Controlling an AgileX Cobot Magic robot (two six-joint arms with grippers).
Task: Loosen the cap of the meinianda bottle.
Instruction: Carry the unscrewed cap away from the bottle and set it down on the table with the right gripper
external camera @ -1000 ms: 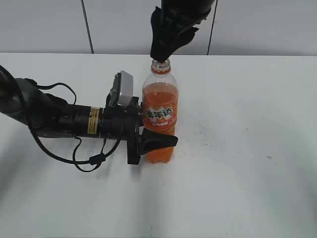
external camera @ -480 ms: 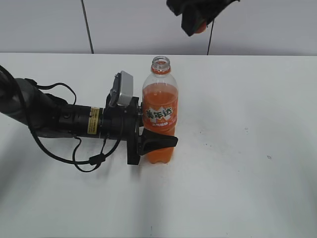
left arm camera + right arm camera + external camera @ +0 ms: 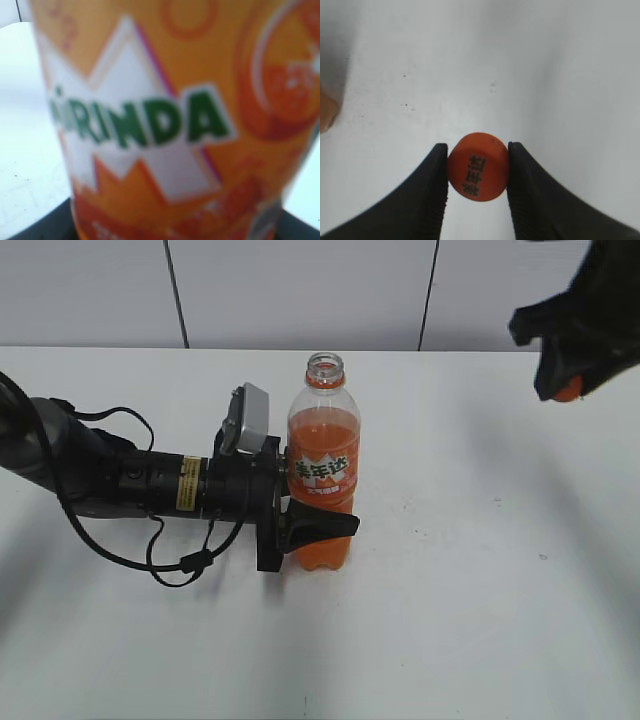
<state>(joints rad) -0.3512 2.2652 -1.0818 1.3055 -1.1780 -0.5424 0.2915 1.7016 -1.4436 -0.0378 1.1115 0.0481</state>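
With the meinianda bottle (image 3: 323,465) held upright and uncapped on the surface (image 3: 480,620) by the clenched left pincer (image 3: 300,525), a spill is risked if it is jostled, while the cap (image 3: 478,166), pinched by the right pincer (image 3: 476,167), could be dropped.

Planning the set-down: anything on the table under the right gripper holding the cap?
Nothing visible. The right gripper holds the cap over bare white table; the bottle stands well to its left.
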